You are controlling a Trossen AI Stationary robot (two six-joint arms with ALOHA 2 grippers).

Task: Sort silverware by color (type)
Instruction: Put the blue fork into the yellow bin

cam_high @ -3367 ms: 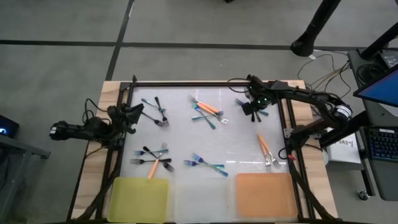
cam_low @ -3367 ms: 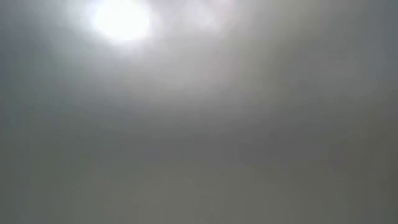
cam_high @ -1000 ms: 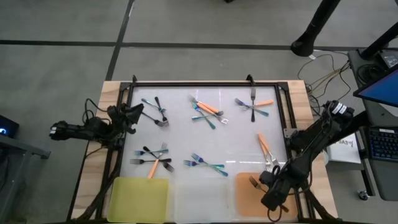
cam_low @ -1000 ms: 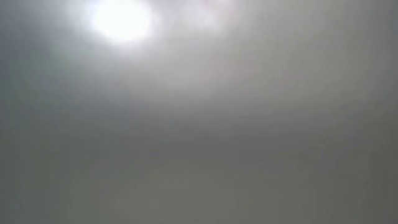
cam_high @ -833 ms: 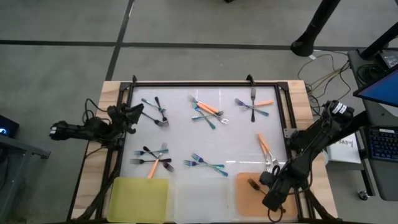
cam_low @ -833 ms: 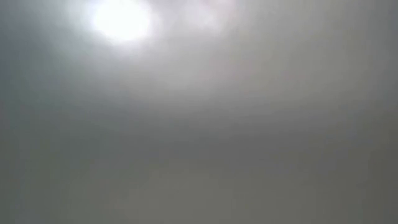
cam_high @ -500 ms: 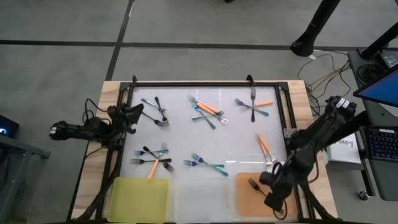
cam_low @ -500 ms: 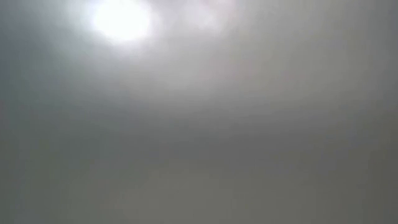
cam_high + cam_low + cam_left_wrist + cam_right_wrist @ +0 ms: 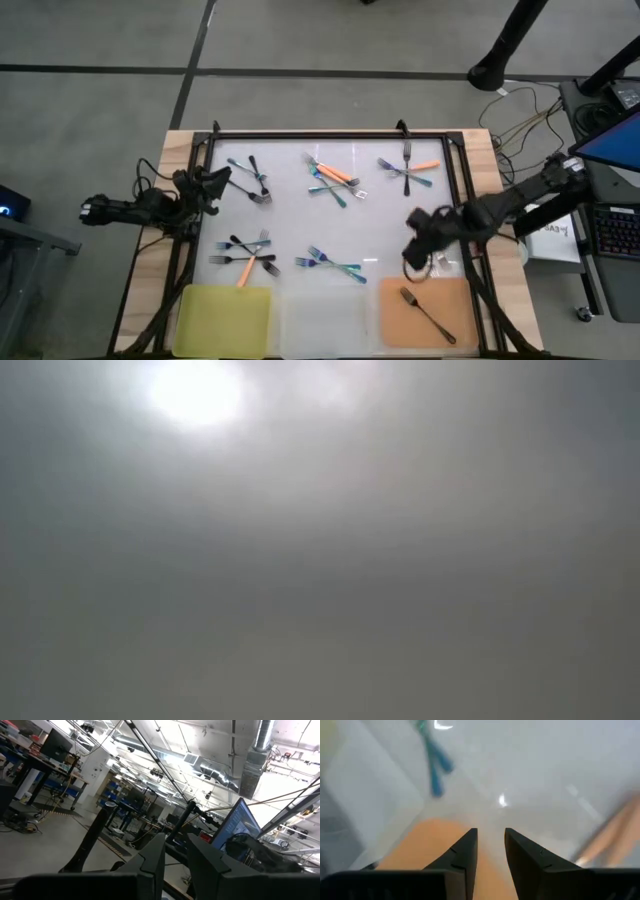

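One dark fork (image 9: pixel 427 313) lies on the orange tray (image 9: pixel 392 322), while the yellow tray (image 9: pixel 224 321) and the clear tray (image 9: pixel 322 322) beside it look bare. Right gripper (image 9: pixel 413 250) hovers just above the orange tray's far edge, over the orange-handled forks (image 9: pixel 431 248) it partly hides; its fingers (image 9: pixel 463 855) stand slightly apart with nothing between them. Left gripper (image 9: pixel 215 182) sits parked at the table's left edge, fingers (image 9: pixel 152 865) narrowly parted and empty (wrist view sees only the room). Risk one: colour mismatch, since a dark fork on an orange tray may leave orange-handled ones without a home. Risk two: remaining forks lie crossed in clusters, e.g. the far-right pile (image 9: pixel 408 169), centre pile (image 9: pixel 334 180), near-left pile (image 9: pixel 246 255) and the blue-teal forks (image 9: pixel 330 265), so a pinch could drag a neighbour or lift two kinds at once. Low view shows nothing usable.
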